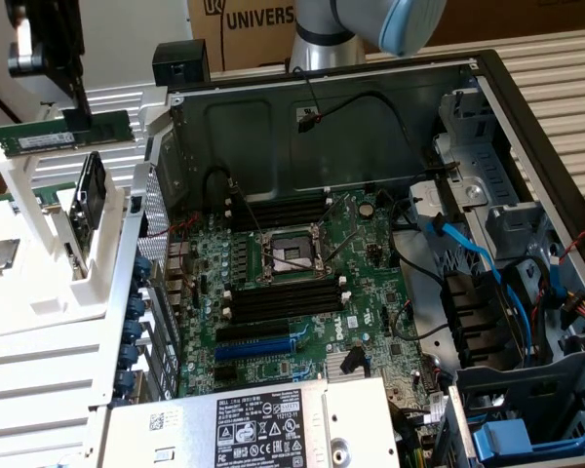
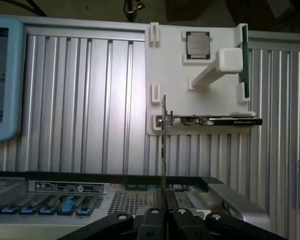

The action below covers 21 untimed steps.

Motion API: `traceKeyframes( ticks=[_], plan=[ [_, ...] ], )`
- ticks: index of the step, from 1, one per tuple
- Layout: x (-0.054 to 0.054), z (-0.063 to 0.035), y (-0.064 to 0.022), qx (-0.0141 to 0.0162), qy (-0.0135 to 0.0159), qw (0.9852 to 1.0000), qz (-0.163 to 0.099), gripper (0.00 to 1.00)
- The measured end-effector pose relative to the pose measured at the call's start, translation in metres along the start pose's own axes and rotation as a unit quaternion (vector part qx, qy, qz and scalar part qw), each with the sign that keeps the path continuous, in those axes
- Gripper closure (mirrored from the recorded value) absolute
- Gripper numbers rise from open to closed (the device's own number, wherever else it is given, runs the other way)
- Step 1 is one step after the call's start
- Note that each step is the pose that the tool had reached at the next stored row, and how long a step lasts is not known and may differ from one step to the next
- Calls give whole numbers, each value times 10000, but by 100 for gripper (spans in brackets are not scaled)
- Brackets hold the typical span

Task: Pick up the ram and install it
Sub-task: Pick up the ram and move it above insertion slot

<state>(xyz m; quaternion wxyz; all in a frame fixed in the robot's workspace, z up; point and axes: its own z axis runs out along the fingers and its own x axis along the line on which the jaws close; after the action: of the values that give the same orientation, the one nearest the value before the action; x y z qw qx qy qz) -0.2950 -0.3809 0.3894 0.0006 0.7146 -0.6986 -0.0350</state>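
Observation:
The ram (image 1: 34, 139) is a long thin green stick, held level just above the top of the white rack (image 1: 107, 263) at the exterior view's left. My gripper (image 1: 81, 125) comes down on it from above and is shut on its upper edge. In the wrist view the ram (image 2: 163, 150) shows edge-on as a thin dark line running out from between the black fingers (image 2: 152, 220) of my gripper (image 2: 163, 212). The black memory slots (image 1: 283, 302) lie on the green motherboard (image 1: 302, 331) inside the open computer case, well to the exterior view's right of the ram.
The rack also holds a black-framed board (image 1: 88, 200) standing on edge, and a small silver-topped chip (image 1: 0, 255) lies flat on it. The case wall (image 1: 156, 224) stands between rack and motherboard. Blue cables (image 1: 468, 253), drive cages and a power supply (image 1: 263, 429) crowd the case.

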Motion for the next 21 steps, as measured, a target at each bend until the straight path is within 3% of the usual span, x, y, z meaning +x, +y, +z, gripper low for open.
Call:
traceKeyframes(
  ticks=[5, 6, 21],
  plan=[
    [5, -21, -215, 0, 0, 10000, 0, 88],
    [8, -27, -349, 0, 0, 10000, 1, 88],
    [36, -63, -1034, 0, 0, 10000, 0, 88]
  ],
)
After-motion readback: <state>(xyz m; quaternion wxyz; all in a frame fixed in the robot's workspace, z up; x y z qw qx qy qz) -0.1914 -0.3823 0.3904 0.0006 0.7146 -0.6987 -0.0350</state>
